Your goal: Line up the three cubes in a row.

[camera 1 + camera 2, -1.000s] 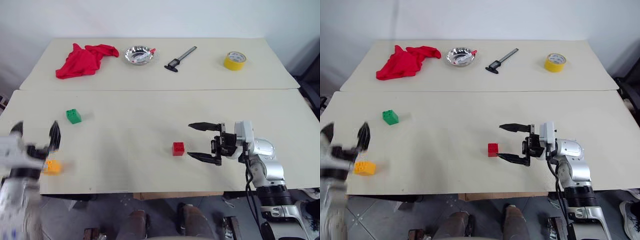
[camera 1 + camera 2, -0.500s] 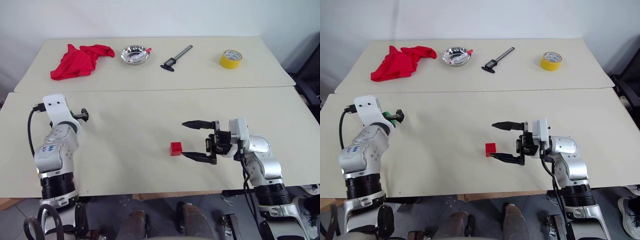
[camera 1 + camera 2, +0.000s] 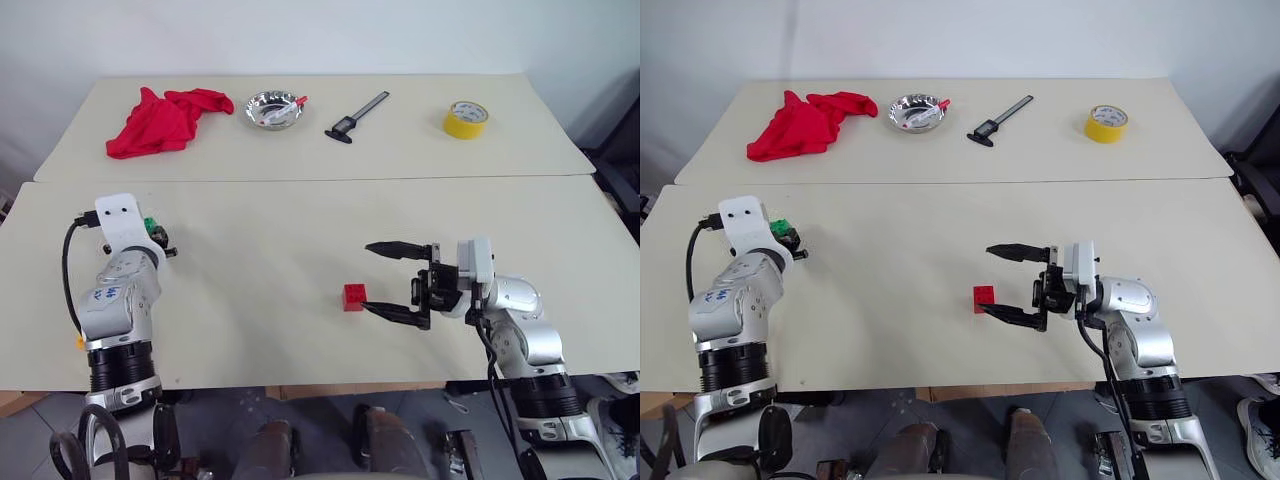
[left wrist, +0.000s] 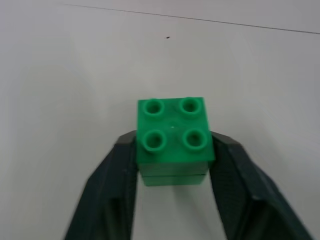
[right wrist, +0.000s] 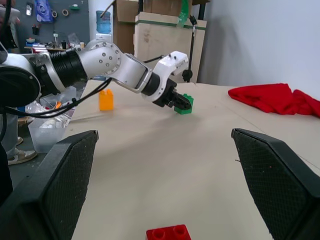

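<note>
The left claw (image 4: 172, 165) had just closed; a second earlier it was spread wide above the near-left edge, and now both fingers (image 4: 117, 175) pressed the sides of the green cube (image 4: 173, 134), still resting on the tabletop (image 3: 300, 230) toward its left edge. So the first pickup looked ready to lift. The right claw (image 3: 398, 283) stayed wide open and empty beside the red cube (image 3: 354, 296) near the front edge. The orange-yellow cube (image 5: 106, 99) stood by the near-left corner.

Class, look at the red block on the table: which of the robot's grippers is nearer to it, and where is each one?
The right gripper. It sits open just beside the red block. The left gripper is far across the table, shut on the green block.
</note>
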